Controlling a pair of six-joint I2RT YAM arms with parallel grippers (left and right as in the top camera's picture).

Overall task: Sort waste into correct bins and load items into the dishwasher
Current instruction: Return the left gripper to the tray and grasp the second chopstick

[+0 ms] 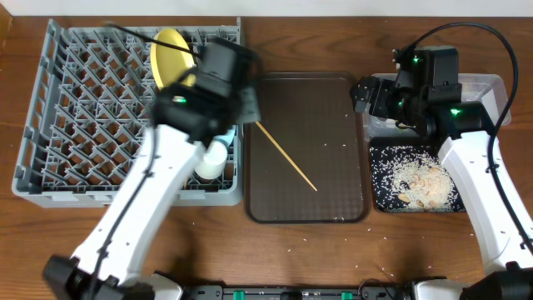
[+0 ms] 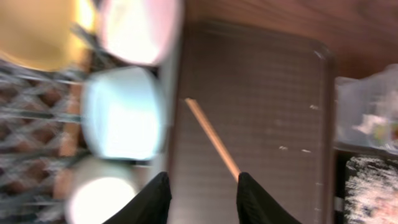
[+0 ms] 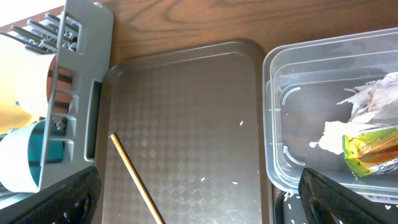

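No text, brand or number is legible, not even on the small yellow-green snack wrapper (image 3: 367,152) at four o'clock.

Left arm (image 1: 137,196), seven o'clock in the overhead: long white shells, a black joint housing, one green light glowing. Right arm (image 1: 487,187), four o'clock: same white shells, black joints, two green lights, and a thin black cable (image 1: 505,52) looping at one o'clock. Left gripper (image 2: 202,198) and right gripper (image 3: 205,199): ridged black fingers.

The brown tray (image 1: 333,175) lies open around the chopstick (image 1: 286,157); the dish rack (image 1: 75,125) walls one edge.
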